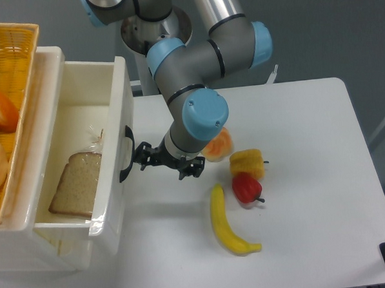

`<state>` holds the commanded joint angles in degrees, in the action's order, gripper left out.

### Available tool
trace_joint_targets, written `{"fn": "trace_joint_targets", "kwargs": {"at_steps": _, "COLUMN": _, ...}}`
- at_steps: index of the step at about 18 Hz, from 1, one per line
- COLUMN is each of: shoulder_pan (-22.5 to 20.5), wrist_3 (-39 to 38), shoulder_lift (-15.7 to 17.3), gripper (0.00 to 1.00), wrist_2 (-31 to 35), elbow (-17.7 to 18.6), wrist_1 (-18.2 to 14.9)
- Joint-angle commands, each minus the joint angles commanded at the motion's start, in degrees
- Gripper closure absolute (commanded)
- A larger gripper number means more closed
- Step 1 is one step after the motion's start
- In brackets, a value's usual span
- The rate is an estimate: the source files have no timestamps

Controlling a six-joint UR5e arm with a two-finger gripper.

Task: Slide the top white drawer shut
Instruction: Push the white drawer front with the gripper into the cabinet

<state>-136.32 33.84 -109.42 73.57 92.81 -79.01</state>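
The top white drawer (112,154), glossy with a dark curved handle (125,163), stands partly open at the table's left edge. It contains a bagged bread slice (74,182). The gripper (139,156) touches the handle; its finger spread cannot be determined.

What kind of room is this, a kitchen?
Probably a robot lab set up like a kitchen: a robot arm works at a plain white table with toy-looking fruit such as a banana and a white drawer.
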Motion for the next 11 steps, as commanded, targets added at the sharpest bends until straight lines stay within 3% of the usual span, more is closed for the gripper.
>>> {"fn": "trace_joint_targets", "kwargs": {"at_steps": 11, "shoulder_pan": 2.98, "wrist_3": -0.53, "shoulder_lift": 0.7, "gripper": 0.0, "wrist_2": -1.5, "elbow": 0.0, "wrist_1": -0.61}}
